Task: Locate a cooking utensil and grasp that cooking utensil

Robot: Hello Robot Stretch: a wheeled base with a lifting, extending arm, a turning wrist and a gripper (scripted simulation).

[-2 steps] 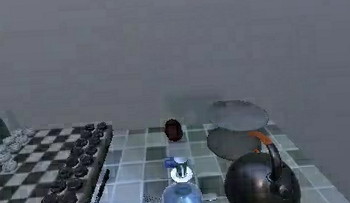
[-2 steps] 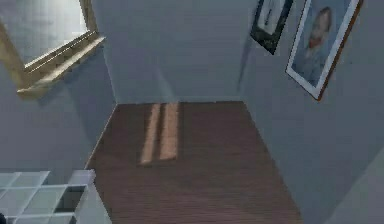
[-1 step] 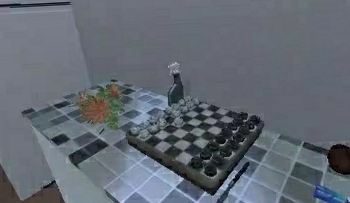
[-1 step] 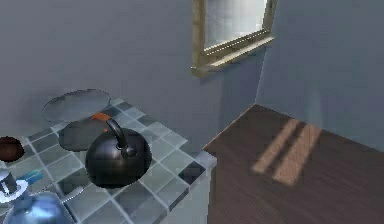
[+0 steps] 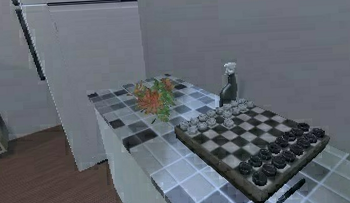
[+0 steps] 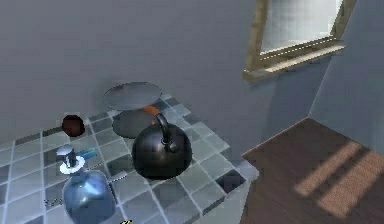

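Gripper: its state cannot be told, nor whether it has hold of anything.

Arm side view. The tiled counter [image 6: 207,152] carries the kitchenware.
- Kettle [image 6: 162,148]: black, upright near the counter's corner, handle arched over the top. The lid is on, so its contents are hidden.
- Pan [image 6: 132,124]: dark, lying flat behind the kettle, toward the wall. It looks empty.
- Grey disc [image 6: 133,95]: lies just beyond the pan, and their edges meet in the picture. Whether it is a second pan or a lid is undecided. Both lie flat at the back, probably to keep the front tiles free.
- Blue glass vessel [image 6: 88,196]: at the near edge, contents not readable.
- Dark red ball [image 6: 73,124]: sits apart, at the view's left.
- Thin grey sliver [image 6: 114,178]: between vessel and kettle, too small to name.

Judgement: the pan is the likeliest cooking utensil, and the sliver is a second candidate.

Forward view. A chessboard [image 5: 250,141] covers most of the tiled top's width, with pieces standing in rows along two sides. A plant [image 5: 155,97] and a bottle [image 5: 229,84] stand behind it, near the wall. The fridge [image 5: 75,55] rises past the counter's far end.
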